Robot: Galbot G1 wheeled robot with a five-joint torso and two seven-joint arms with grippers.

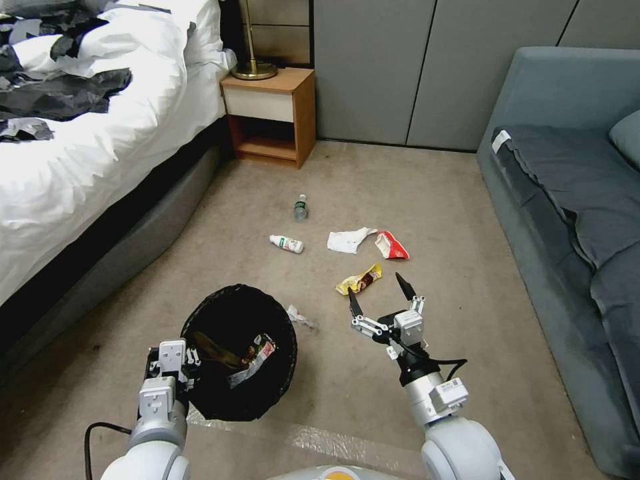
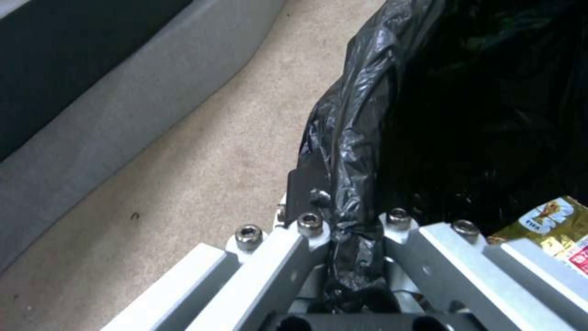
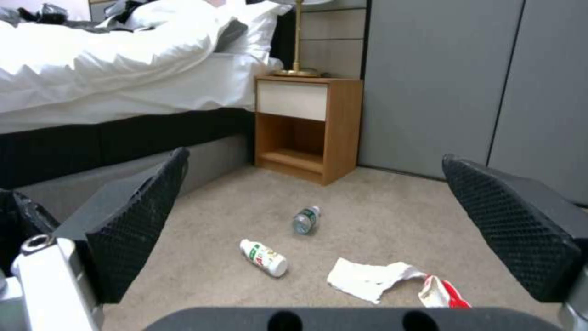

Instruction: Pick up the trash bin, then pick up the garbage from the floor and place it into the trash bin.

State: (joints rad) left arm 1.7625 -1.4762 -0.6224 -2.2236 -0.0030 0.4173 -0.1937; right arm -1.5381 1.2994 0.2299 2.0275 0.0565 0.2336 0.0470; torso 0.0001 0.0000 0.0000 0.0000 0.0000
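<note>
Setting: a bedroom with beige carpet (image 1: 413, 200), a bed with white bedding (image 1: 100, 133) at the upper left of the head view, a wooden nightstand (image 1: 270, 117) at top centre, and a grey sofa (image 1: 573, 200) along the right edge.
Trash bin: the black-bag-lined trash bin (image 1: 239, 350) sits at lower left of centre in the head view, with wrappers lying inside it.
Left pincer: the left pincer (image 1: 190, 373) is at the bin's near left edge, its fingers closed tight over the bag-covered rim (image 2: 343, 184); the left wrist view shows black plastic pinched between them.
Right pincer: the right pincer (image 1: 377, 293) is just right of centre in the head view, above the carpet, its black fingers (image 3: 141, 220) spread wide and holding nothing.
Yellow wrapper: the yellow snack wrapper (image 1: 359, 279) lies on the carpet close to the right pincer's fingertips, in the middle of the frame.
Other garbage: above it lie white tissue paper (image 1: 348, 240) and, touching it, a red wrapper (image 1: 392, 245); to their left lies a white bottle (image 1: 287, 243), and above that a clear bottle (image 1: 301, 208). A small crumpled clear scrap (image 1: 300, 317) lies just right of the bin.
</note>
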